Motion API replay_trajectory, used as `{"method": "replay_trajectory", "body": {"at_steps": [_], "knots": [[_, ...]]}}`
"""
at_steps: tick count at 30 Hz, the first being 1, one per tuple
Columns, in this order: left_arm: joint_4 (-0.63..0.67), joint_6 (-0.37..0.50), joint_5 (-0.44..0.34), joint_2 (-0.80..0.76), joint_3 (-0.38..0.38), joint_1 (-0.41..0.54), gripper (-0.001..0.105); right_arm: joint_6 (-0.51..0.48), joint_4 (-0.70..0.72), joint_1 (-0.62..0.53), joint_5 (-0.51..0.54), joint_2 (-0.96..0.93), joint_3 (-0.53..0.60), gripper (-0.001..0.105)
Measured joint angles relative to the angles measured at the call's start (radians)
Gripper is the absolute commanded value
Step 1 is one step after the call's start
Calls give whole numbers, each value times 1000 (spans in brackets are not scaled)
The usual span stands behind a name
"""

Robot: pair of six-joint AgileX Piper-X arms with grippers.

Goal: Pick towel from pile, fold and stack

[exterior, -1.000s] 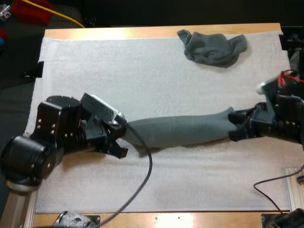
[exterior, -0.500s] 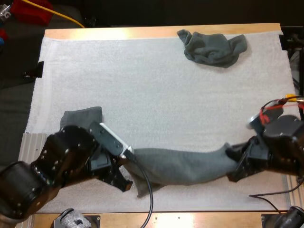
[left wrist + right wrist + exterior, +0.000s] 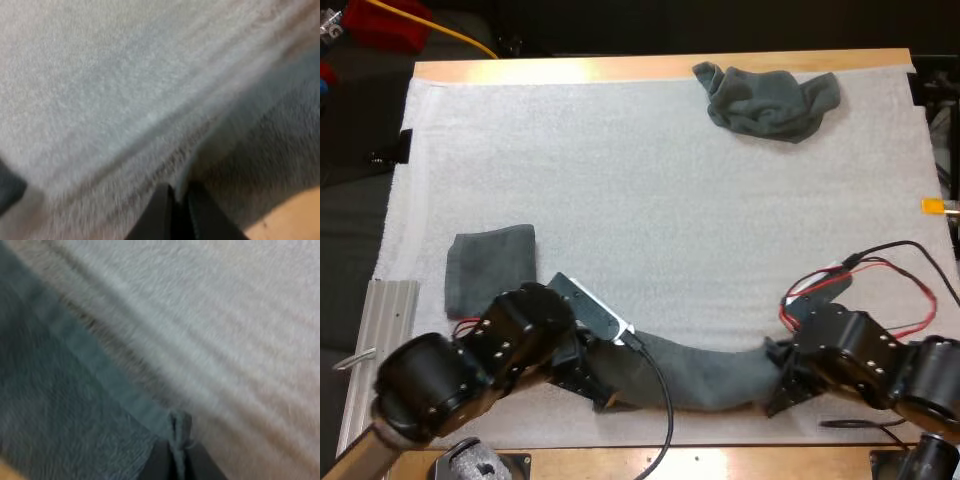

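White mat point(image 3: 650, 200) covers nearly the whole top of our wooden table point(image 3: 650, 68). Nearest to us, along the mat's near edge, hangs the stretched towel point(image 3: 705, 372), a dark grey-green band sagging slightly between our two grippers. Our left gripper point(image 3: 607, 388) has that towel's left end. In the left wrist view its two black fingers point(image 3: 161, 212) are pressed close with a thin fold of the cloth's edge nipped between them, well above the mat, with bare wood just beside. Our right gripper point(image 3: 777, 385) has the other end. In the right wrist view its fingers point(image 3: 157, 465) pinch a small bunched corner of the towel from both sides, also well above the mat. A little farther out, on the left side of the mat, the folded towel point(image 3: 490, 268) lies flat as a tidy rectangle, near our left arm but apart from the stretched towel. Farthest off, near the mat's far right corner, the crumpled towel point(image 3: 770, 100) sits in a loose heap, well apart from everything else.
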Motion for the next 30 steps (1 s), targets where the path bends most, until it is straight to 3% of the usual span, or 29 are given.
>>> {"method": "replay_trajectory", "body": {"at_steps": [9,18,25,30], "knots": [[-165,48,-47,47,143,66,0,-11,-244,0,153,62,146,1],[-328,136,-51,78,158,173,0,-138,-427,0,363,192,154,1],[-414,179,-55,134,205,211,0,-173,-523,-7,425,280,154,1],[-483,184,-55,170,256,211,0,-176,-559,-83,421,319,154,1]]}}
